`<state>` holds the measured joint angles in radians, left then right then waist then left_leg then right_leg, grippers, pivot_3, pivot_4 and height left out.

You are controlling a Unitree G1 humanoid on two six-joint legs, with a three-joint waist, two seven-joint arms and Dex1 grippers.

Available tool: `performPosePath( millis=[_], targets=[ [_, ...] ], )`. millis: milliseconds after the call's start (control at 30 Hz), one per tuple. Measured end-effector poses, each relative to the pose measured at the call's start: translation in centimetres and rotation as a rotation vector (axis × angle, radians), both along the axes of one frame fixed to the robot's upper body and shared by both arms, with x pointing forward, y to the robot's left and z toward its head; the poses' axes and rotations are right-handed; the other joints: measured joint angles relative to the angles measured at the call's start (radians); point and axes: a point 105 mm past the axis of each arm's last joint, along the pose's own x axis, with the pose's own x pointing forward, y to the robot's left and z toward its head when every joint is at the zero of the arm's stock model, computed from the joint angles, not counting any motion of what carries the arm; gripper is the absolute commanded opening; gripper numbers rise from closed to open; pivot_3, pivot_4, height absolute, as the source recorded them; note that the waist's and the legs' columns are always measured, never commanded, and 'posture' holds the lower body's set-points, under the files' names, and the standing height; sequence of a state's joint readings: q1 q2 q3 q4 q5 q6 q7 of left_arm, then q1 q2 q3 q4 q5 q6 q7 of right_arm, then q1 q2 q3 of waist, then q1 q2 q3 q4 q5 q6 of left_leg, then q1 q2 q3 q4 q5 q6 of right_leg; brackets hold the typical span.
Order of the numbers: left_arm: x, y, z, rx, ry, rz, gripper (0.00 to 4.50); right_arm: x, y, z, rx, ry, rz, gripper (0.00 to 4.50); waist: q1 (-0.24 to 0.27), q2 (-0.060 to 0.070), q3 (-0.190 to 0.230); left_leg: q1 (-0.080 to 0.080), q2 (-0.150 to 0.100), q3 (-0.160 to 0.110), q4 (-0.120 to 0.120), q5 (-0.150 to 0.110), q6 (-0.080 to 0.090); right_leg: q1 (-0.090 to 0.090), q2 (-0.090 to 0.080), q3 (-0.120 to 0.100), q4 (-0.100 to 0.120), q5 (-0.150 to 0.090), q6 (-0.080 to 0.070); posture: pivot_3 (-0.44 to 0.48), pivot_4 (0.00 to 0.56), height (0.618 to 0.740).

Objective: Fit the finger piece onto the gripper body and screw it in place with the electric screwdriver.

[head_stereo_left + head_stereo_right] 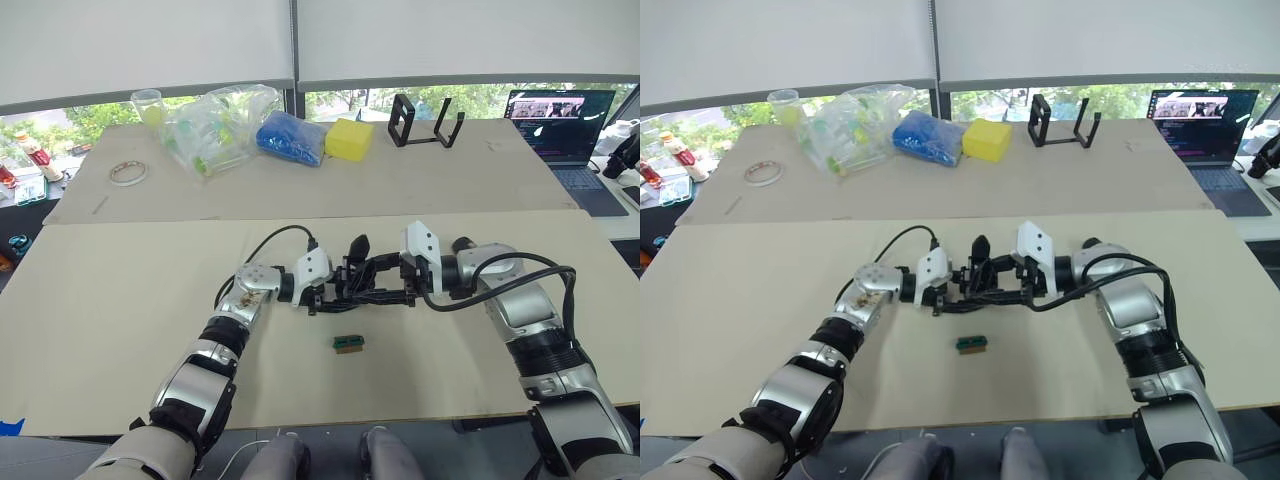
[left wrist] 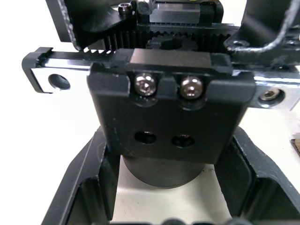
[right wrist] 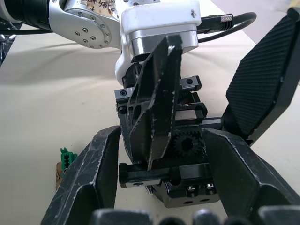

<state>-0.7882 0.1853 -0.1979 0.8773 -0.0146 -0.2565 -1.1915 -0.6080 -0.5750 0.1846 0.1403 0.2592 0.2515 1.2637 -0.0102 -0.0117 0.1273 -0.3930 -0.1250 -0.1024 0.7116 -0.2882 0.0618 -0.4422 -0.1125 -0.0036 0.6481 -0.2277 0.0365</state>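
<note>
The gripper body (image 1: 360, 282) is a small black block with a toothed rail and two screws (image 2: 168, 86). It sits at mid-table between both arms, and a pointed black finger (image 3: 157, 103) sticks up from it. My left gripper (image 1: 333, 292) reaches in from the left. It is shut on the body, with the round base (image 2: 159, 171) between its fingers. My right gripper (image 1: 388, 287) comes from the right, and its fingers (image 3: 93, 178) are part open around the body. The loose finger piece is out of view; the electric screwdriver lies behind my right arm, its end showing.
A tiny green-and-brown block (image 1: 348, 343) lies just in front of the grippers. On the far table are a black frame stand (image 1: 425, 120), a yellow box (image 1: 349, 138), a blue bag (image 1: 290, 137), a clear plastic bag (image 1: 215, 125), a tape ring (image 1: 129, 172) and a laptop (image 1: 560, 125).
</note>
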Motion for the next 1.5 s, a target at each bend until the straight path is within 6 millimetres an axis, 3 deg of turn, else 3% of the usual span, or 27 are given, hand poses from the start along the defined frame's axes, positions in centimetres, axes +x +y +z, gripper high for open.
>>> performPosePath(
  millis=[100, 233, 267, 500, 733, 800, 900, 1000, 1233, 1333, 1500],
  targets=[
    [0.0, 0.0, 0.0, 0.002, -0.001, 0.002, 2.3, -0.3, -0.5, 0.5, -0.008, -0.013, -0.004, 3.04, 0.001, 0.0, 0.0, 0.0, 0.0, 0.0, 0.0, 0.0, 0.0, 0.0, 0.0, 0.0, 0.0, 0.0, 0.0, 0.0, 0.15, 0.74],
    [0.2, 0.0, -0.1, 0.013, -0.002, 0.012, 4.27, -1.1, -1.7, 1.3, -0.018, -0.027, -0.012, 3.04, 0.003, 0.0, 0.0, 0.0, 0.0, 0.0, 0.0, 0.0, 0.0, 0.0, 0.0, 0.0, 0.0, 0.0, 0.0, 0.0, 0.15, 0.74],
    [0.3, 0.1, -0.3, 0.015, 0.002, 0.019, 4.44, -1.3, -2.1, 1.4, -0.023, -0.031, -0.017, 3.04, 0.003, 0.0, 0.0, 0.0, 0.0, 0.0, 0.0, 0.0, 0.0, 0.0, 0.0, 0.0, 0.0, 0.0, 0.0, 0.0, 0.15, 0.74],
    [0.2, 0.9, -0.4, 0.03, -0.002, 0.019, 4.44, -3.3, -3.6, 2.9, -0.044, -0.046, -0.039, 3.04, 0.007, 0.0, 0.0, 0.0, 0.001, 0.0, 0.0, 0.0, 0.0, 0.0, -0.001, 0.001, -0.001, 0.0, 0.0, 0.0, 0.15, 0.74],
    [-1.2, 5.5, 0.0, 0.082, 0.029, 0.011, 4.44, -4.7, -6.9, 4.8, -0.162, -0.02, -0.19, 3.04, 0.008, 0.0, 0.0, 0.0, 0.001, 0.0, 0.0, 0.0, 0.0, 0.0, 0.0, 0.006, -0.002, 0.0, 0.0, 0.0, 0.15, 0.74],
    [-2.1, 6.6, 0.9, 0.085, 0.046, -0.009, 4.5, -5.1, -8.3, 4.7, -0.225, 0.028, -0.252, 3.57, 0.012, 0.0, 0.001, 0.0, 0.001, 0.0, 0.0, 0.0, 0.0, 0.0, 0.0, 0.007, -0.002, 0.0, 0.0, 0.0, 0.15, 0.74],
    [-3.2, 8.8, 3.9, 0.102, 0.051, -0.021, 4.5, -5.2, -12.5, 4.7, -0.379, 0.128, -0.466, 4.45, 0.021, 0.002, 0.002, -0.001, 0.001, 0.0, 0.0, -0.001, 0.001, 0.0, -0.001, 0.007, -0.002, 0.0, 0.0, 0.0, 0.15, 0.74],
    [-4.4, 8.6, 6.8, 0.089, 0.041, -0.076, 4.5, -4.9, -16.0, 5.0, -0.462, 0.191, -0.655, 4.45, 0.027, 0.003, 0.002, 0.0, 0.001, 0.0, 0.0, -0.001, 0.001, 0.001, -0.001, 0.007, -0.004, 0.0, 0.0, 0.0, 0.15, 0.74],
    [-6.8, 7.4, 10.5, 0.1, 0.017, -0.202, 4.5, -4.3, -22.4, 3.8, -0.607, 0.325, -0.958, 4.45, 0.018, 0.005, 0.004, 0.0, 0.002, 0.002, -0.001, -0.001, 0.001, 0.001, -0.001, 0.008, -0.005, -0.001, 0.001, 0.0, 0.15, 0.74],
    [-7.4, 6.6, 11.4, 0.08, 0.007, -0.235, 4.5, -3.3, -23.0, 2.9, -0.593, 0.373, -0.99, 4.45, 0.012, 0.006, 0.004, 0.0, 0.002, 0.003, -0.002, -0.001, 0.001, 0.001, 0.0, 0.009, -0.005, -0.001, 0.002, 0.0, 0.15, 0.74],
    [-8.1, 5.9, 11.8, 0.064, -0.005, -0.264, 4.5, -1.7, -22.1, 0.4, -0.541, 0.491, -0.965, 4.45, 0.009, 0.007, 0.005, 0.0, 0.002, 0.003, -0.003, -0.001, 0.001, 0.001, 0.0, 0.01, -0.005, -0.001, 0.002, 0.0, 0.15, 0.74]
  ],
)
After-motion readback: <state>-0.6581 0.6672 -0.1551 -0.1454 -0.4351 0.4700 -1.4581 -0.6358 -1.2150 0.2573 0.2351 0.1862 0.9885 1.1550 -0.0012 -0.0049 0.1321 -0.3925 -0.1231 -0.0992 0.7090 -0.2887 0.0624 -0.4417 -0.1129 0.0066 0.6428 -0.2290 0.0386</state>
